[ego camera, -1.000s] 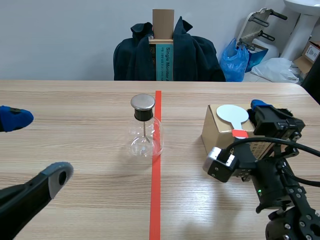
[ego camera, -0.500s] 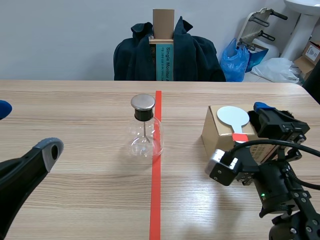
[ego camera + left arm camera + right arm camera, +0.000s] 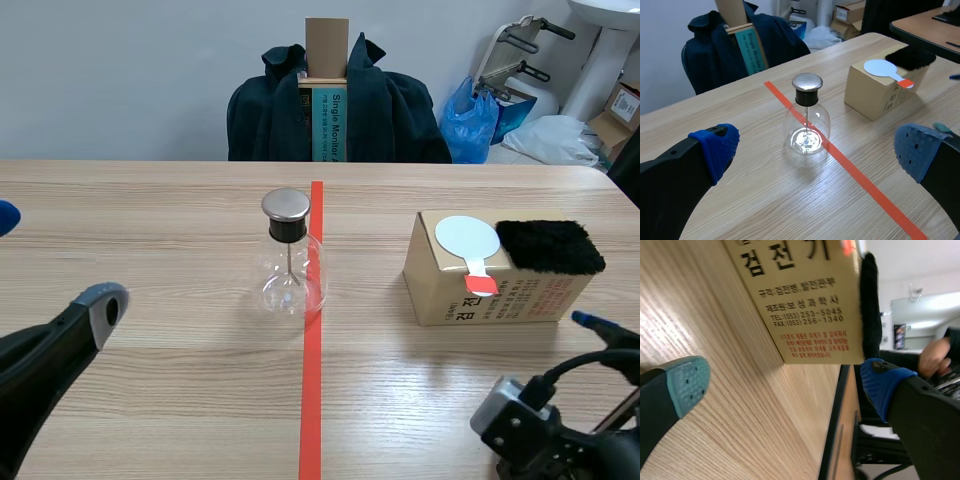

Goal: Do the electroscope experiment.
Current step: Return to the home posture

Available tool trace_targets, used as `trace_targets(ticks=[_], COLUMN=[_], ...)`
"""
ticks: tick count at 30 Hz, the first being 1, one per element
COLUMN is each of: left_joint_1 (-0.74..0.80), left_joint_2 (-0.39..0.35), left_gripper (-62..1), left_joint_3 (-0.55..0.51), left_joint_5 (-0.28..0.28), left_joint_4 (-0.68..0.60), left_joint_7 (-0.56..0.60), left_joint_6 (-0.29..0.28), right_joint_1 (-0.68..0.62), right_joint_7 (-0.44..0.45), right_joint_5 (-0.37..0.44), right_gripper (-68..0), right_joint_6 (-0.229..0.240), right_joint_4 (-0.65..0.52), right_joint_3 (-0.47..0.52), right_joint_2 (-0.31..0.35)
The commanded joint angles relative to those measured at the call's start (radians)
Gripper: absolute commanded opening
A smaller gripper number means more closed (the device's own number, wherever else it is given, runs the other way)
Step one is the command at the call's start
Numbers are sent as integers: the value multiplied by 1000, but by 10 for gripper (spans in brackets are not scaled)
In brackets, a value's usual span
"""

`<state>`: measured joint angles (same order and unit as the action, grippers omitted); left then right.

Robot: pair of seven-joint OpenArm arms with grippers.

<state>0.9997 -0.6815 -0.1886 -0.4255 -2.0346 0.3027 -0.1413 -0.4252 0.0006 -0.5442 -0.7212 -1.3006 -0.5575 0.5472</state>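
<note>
A wide gap of table [image 3: 375,310] separates the flask [image 3: 290,280] from the box [image 3: 520,295] carrying the black fur [image 3: 550,246].

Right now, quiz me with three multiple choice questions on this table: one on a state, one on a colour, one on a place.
1. The flask is:
A. tipped over
B. upside down
C. upright

2. The pad on the box is:
A. white
B. black
C. blue

3. The disc lies:
A. on the box
B. in the flask
C. under the pad

Answers:
1 C: it stands on its base with its cap on top.
2 B: its fur is plainly black.
3 A: it rests flat on the box top, beside the pad.
</note>
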Motion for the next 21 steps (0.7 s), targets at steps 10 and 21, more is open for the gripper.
trace_targets(ticks=[10,21], left_joint_1=[-3,-3], left_joint_2=[5,5], left_gripper=[14,14], left_joint_3=[5,5], left_joint_5=[4,3], left_joint_4=[-10,-10], left_joint_7=[-16,-33], left_joint_6=[1,1], right_joint_1=[6,11], right_joint_7=[187,339], right_joint_5=[665,1062], right_gripper=[4,4], right_joint_6=[43,465], right_joint_4=[-402,-510], right_joint_3=[65,304], right_joint_2=[370,455])
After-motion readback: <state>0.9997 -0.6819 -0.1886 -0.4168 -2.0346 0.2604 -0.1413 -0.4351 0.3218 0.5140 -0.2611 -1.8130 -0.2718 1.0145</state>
